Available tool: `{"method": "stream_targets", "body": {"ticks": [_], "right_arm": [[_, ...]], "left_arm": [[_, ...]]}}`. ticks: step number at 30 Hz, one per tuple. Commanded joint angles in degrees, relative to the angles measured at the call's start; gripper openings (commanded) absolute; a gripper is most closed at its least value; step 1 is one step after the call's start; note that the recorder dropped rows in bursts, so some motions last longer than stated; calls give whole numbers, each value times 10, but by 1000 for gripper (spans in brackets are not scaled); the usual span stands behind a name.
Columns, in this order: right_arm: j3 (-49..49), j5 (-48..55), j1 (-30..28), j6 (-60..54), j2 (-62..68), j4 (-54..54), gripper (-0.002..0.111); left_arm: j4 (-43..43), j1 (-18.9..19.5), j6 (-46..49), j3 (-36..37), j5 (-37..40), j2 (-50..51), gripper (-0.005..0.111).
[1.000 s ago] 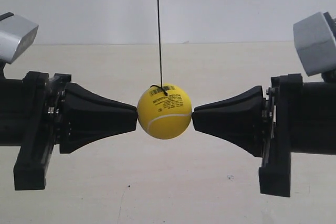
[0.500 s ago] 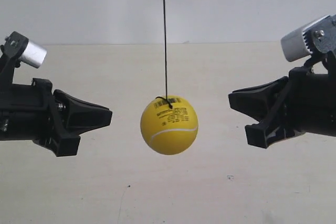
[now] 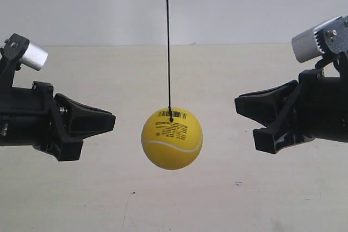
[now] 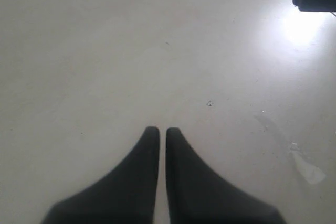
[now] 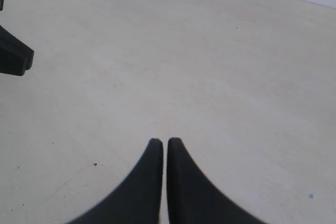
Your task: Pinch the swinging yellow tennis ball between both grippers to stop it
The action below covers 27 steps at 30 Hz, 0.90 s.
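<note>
Grippers [image 3: 113, 120] [image 3: 237, 105] clear of ball [image 3: 172, 138] (seemingly closed)

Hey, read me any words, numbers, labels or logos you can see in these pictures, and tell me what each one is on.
On the yellow tennis ball, a barcode: its bars show, but any digits are too small to read.
Below it, on the same ball, black print: several lines, too small and blurred to read.
No text shows on the left gripper, the right gripper or the table.
</note>
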Motion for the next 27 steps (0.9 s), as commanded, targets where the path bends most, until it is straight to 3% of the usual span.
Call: {"method": "stream_targets", "body": {"ticks": [1, 11, 27], "right_arm": [[0, -4, 0, 3, -2, -4, 0], [0, -126, 0, -19, -2, -14, 0], [0, -196, 0, -41, -2, -15, 0]], "left_arm": [[5, -1, -4, -2, 10, -24, 5], [5, -1, -4, -2, -57, -65, 5], [-3, -1, 29, -2, -194, -66, 5]]}}
